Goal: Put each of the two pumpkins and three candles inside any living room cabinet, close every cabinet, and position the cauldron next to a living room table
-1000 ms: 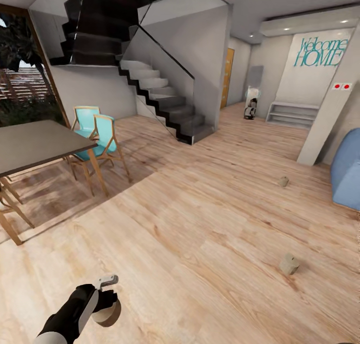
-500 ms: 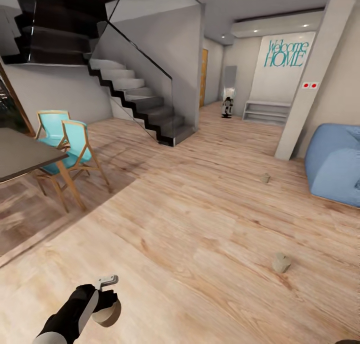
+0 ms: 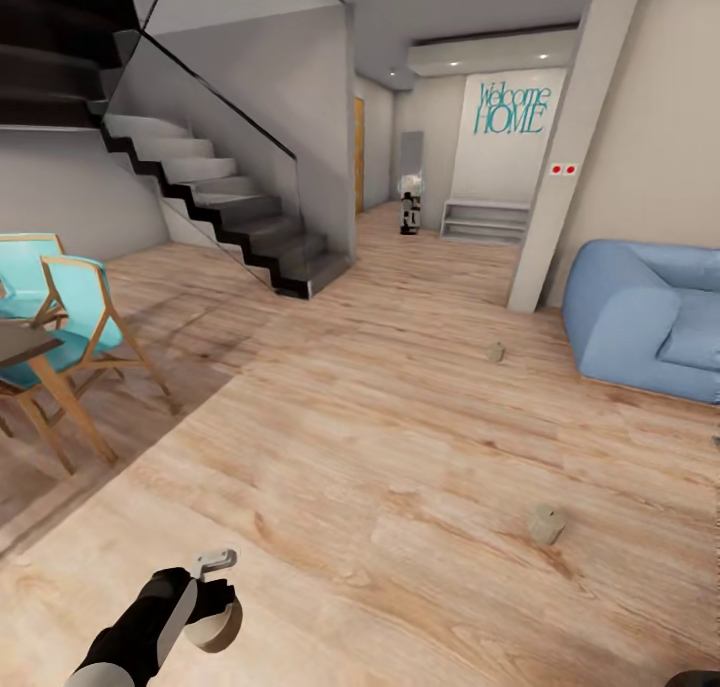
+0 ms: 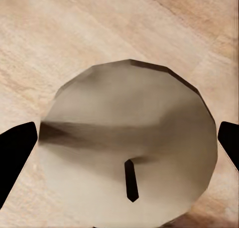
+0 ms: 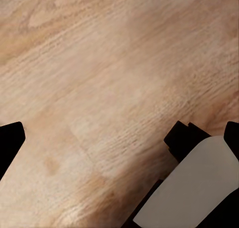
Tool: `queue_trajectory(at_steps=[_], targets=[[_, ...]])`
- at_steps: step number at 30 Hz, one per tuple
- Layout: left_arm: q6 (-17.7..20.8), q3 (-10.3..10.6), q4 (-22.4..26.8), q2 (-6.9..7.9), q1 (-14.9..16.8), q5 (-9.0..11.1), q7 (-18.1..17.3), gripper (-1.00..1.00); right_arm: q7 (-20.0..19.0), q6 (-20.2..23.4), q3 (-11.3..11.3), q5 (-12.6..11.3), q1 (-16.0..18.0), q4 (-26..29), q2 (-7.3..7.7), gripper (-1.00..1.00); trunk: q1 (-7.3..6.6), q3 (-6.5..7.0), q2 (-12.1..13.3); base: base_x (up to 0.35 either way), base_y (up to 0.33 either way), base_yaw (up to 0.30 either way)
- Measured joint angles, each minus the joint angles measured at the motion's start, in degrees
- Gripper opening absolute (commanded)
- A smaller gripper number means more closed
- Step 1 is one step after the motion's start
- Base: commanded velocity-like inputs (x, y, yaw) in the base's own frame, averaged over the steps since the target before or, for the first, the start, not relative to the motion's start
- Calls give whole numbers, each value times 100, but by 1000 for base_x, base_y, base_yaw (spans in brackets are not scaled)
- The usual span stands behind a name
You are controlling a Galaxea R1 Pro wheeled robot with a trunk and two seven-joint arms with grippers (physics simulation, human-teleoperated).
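Ahead, open floor (image 3: 380, 447), two candles (image 3: 546, 524) near sofa (image 3: 640, 317).

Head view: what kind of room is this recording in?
Most likely an open-plan home living area: a blue sofa, a staircase with glass balustrade, wooden chairs with teal seats and a "Welcome HOME" wall sign over wood flooring.

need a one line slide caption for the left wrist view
Left gripper holding a squat beige wax candle with a dark wick above the pale wood plank floor.
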State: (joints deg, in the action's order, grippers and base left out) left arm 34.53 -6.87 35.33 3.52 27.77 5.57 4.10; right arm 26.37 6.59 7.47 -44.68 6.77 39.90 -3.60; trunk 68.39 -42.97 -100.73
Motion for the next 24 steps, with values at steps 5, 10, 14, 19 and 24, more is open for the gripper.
queue_trajectory(at_steps=[5,10,14,19,24], targets=[[-1,-1,0,3,0,-2,0,-100,0,0,0,4,0,0,0,100,0,0,0,297,157,-285],[-6,0,0,-7,-1,-3,3,-100,0,0,0,4,0,0,0,100,0,0,0,310,85,-285],[-7,1,0,-5,-5,0,0,-100,0,0,0,3,0,-1,0,100,0,0,0,255,13,-285],[-7,1,0,-7,-6,-1,-5,-100,0,0,0,7,0,0,0,100,0,0,0,51,2,-285],[-8,1,0,-4,-5,1,-6,-100,0,0,0,3,0,0,0,100,0,0,0,5,0,-285]])
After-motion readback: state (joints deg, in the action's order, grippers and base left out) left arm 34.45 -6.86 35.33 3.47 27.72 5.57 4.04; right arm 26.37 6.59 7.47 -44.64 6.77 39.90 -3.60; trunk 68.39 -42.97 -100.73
